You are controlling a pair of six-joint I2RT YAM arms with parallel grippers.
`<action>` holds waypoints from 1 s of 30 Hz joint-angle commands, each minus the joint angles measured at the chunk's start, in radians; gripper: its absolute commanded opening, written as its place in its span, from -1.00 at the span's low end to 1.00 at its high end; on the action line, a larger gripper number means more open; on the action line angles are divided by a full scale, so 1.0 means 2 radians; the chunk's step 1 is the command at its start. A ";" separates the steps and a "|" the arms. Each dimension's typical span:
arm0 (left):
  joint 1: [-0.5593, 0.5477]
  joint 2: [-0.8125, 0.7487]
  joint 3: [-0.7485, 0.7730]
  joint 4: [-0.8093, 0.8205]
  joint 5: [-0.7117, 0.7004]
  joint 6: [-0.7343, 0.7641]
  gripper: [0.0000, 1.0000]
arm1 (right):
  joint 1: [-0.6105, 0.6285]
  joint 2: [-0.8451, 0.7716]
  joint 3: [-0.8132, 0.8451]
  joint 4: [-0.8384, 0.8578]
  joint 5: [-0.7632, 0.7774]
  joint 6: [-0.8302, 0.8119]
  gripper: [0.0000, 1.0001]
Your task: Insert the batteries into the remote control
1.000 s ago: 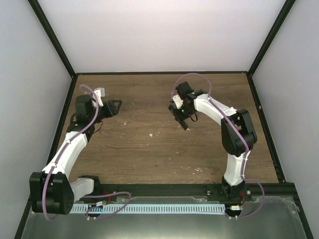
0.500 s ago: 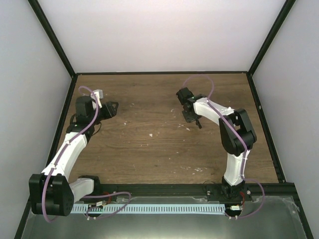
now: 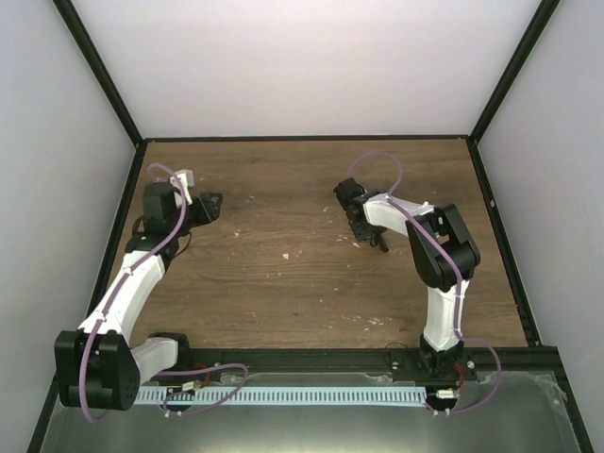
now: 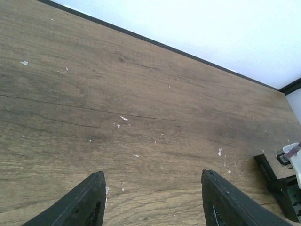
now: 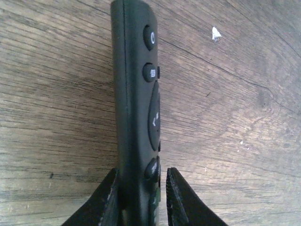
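Note:
The remote control (image 5: 134, 94), a slim black bar with small buttons, rests on its long edge on the wooden table with its buttons facing right in the right wrist view. My right gripper (image 5: 141, 170) straddles its near end. The left finger touches the remote's back, and a narrow gap separates the right finger (image 5: 176, 193) from the buttons. From above, this gripper (image 3: 364, 225) is low over the table at centre right, with the remote (image 3: 379, 240) poking out below it. My left gripper (image 4: 153, 173) hangs open over bare wood at the far left (image 3: 213, 204). The batteries are out of view.
Pale specks of debris (image 3: 286, 255) dot the brown table (image 3: 283, 293). Black frame rails and white walls close in the table at the back and sides. Part of the right arm (image 4: 284, 186) shows at the edge of the left wrist view.
The right arm swung right and down, bringing the remote from mid-air to the table. Its jaws have eased apart around the remote. The left arm stayed still.

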 commanded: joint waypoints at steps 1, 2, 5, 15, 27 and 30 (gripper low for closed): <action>0.001 -0.012 -0.004 -0.004 -0.008 0.000 0.15 | 0.004 0.004 -0.008 0.021 0.010 0.011 -0.59; 0.000 -0.012 -0.004 -0.003 -0.008 0.000 0.15 | 0.004 0.004 -0.009 0.022 0.008 0.011 -0.58; 0.001 -0.012 -0.006 -0.003 -0.008 -0.002 0.15 | 0.006 0.004 -0.010 0.022 -0.001 0.013 -0.57; 0.001 -0.024 -0.006 0.003 -0.016 -0.002 0.15 | 0.016 -0.031 -0.011 0.030 -0.047 0.005 -0.17; 0.000 -0.111 -0.018 0.039 -0.097 0.014 0.01 | 0.017 -0.144 -0.056 0.118 -0.115 -0.031 1.00; 0.000 -0.126 -0.014 0.039 -0.117 0.026 0.99 | 0.015 -0.154 -0.056 0.126 -0.115 -0.032 1.00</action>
